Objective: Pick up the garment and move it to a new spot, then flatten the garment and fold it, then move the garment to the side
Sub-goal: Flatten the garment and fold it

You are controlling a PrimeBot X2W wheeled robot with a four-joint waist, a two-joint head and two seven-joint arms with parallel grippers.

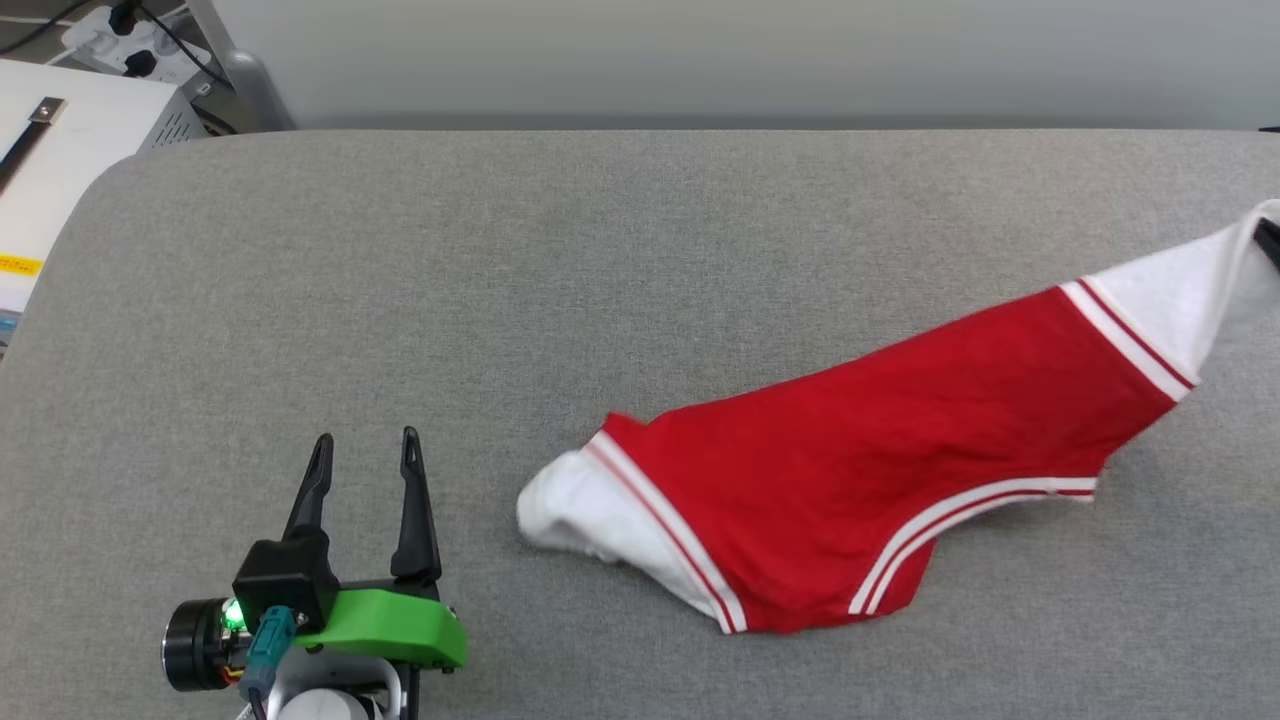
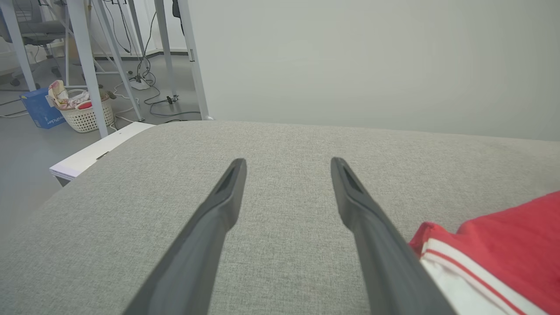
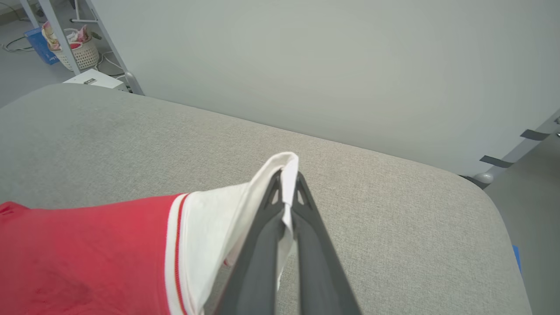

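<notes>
The garment (image 1: 860, 470), red with white sleeves and red-white striped trim, lies stretched diagonally, one sleeve resting toward seven o'clock, the other lifted taut toward three o'clock.

Nothing legible here. The small yellow label (image 1: 18, 265) on the white metal cabinet (image 1: 90, 150), nine o'clock, has dark marks too tiny to read. The white print on the blue cardboard box (image 2: 40, 108), ten o'clock, is blurred.
</notes>
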